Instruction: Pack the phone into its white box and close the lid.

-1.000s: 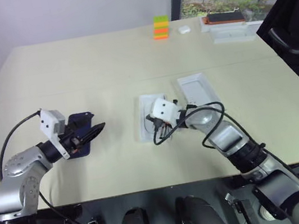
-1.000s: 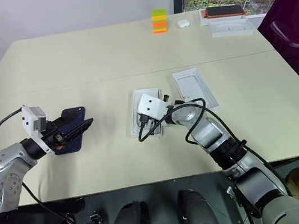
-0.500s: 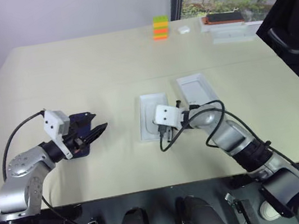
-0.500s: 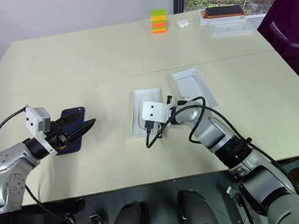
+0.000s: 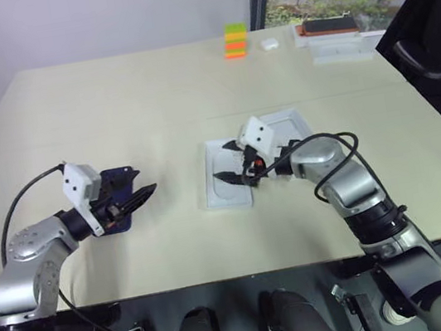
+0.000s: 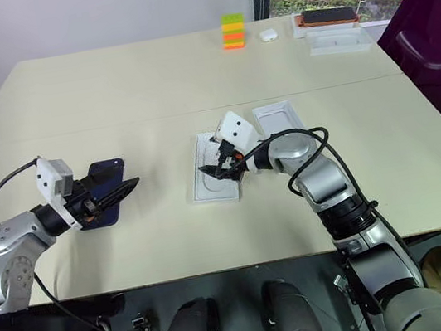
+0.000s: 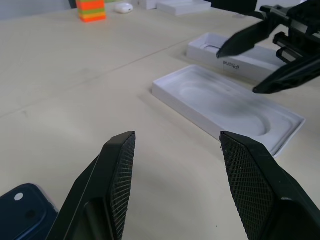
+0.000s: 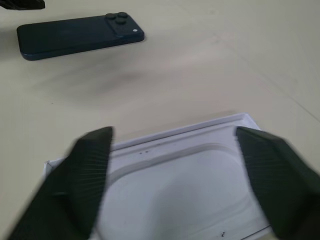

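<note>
Phone point(image 8: 75, 36) flat (untouched) on table point(image 5: 150, 92).

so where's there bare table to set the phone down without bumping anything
Bare table lies between the phone and the white insert, and across the far half up to the colored blocks. It is crowded around the insert, where the open right claw hovers beside the white box.

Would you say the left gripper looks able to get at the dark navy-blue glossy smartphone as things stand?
Probably yes. The left gripper is open and hovers just past the dark navy-blue glossy smartphone, which lies flat on the cream table with nothing on it; the arm would need to draw back and tip down first.
</note>
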Tool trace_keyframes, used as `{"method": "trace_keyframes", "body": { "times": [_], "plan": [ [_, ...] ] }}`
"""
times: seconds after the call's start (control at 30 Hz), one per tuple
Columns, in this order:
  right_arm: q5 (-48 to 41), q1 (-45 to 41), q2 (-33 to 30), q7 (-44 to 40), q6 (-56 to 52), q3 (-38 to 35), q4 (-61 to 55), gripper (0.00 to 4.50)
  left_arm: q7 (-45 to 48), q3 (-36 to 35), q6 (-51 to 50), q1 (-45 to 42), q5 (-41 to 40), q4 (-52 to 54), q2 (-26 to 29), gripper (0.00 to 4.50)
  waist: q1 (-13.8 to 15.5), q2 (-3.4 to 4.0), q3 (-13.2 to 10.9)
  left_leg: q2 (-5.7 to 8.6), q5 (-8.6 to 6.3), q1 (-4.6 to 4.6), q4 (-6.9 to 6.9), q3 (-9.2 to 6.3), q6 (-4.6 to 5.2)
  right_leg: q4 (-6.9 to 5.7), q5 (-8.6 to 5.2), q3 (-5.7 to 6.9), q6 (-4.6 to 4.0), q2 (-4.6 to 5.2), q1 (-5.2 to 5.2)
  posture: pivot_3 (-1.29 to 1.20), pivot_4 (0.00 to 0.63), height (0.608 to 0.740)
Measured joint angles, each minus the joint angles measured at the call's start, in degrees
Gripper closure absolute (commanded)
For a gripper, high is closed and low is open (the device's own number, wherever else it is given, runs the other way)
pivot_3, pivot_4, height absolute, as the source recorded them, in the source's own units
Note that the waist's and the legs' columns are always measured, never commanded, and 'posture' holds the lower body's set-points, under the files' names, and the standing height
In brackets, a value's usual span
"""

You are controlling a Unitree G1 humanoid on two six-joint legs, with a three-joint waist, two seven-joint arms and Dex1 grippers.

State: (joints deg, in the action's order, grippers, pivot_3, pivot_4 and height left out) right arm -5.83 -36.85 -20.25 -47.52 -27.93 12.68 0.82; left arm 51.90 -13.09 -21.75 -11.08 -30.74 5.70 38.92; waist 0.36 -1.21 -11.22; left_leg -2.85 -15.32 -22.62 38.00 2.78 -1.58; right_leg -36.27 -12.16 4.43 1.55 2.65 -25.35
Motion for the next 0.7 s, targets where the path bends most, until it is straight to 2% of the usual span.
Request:
{"method": "trace_keyframes", "body": {
  "times": [0.13, 0.43, 0.57, 0.7],
  "plan": [
    [-0.2, 0.0, 0.0, 0.6, 1.9, 0.0, -1.2, 0.03, -1.0, -1.8, -1.7, -0.4, -0.6, -1.7, 0.5, 1.65, 0.0, 0.0, 0.0, 0.0, 0.0, 0.0, -0.01, 0.0, 0.0, 0.0, 0.0, 0.0, 0.0, 0.0, -0.01, 0.0, 0.15, 0.74],
    [0.1, -0.3, 0.5, 2.3, 5.1, 0.5, -1.2, 4.44, -2.8, -4.6, -3.8, -0.6, -1.0, -5.5, 1.4, 1.65, -0.1, 0.0, 0.0, 0.0, 0.0, 0.0, -0.01, 0.0, 0.0, 0.0, 0.0, 0.0, 0.0, 0.01, -0.01, 0.0, 0.15, 0.74],
    [2.8, -1.1, 1.4, 4.5, 7.7, 2.1, 0.7, 4.44, -4.3, -6.1, -4.3, -1.2, -1.0, -8.0, 2.2, 1.65, -0.1, 0.0, 0.0, 0.0, 0.0, 0.0, -0.01, 0.0, 0.0, 0.0, 0.0, 0.0, 0.0, 0.01, -0.01, 0.0, 0.15, 0.74],
    [7.4, -2.0, 2.3, 6.5, 11.1, 5.6, 2.8, 4.44, -2.8, -8.1, -7.4, -1.2, -2.2, -12.6, 5.3, 1.65, -0.9, 0.0, 0.0, -0.02, 0.0, -0.01, -0.05, 0.0, 0.0, 0.0, 0.0, 0.01, 0.0, 0.0, -0.04, 0.0, 0.15, 0.74]
  ]
}}
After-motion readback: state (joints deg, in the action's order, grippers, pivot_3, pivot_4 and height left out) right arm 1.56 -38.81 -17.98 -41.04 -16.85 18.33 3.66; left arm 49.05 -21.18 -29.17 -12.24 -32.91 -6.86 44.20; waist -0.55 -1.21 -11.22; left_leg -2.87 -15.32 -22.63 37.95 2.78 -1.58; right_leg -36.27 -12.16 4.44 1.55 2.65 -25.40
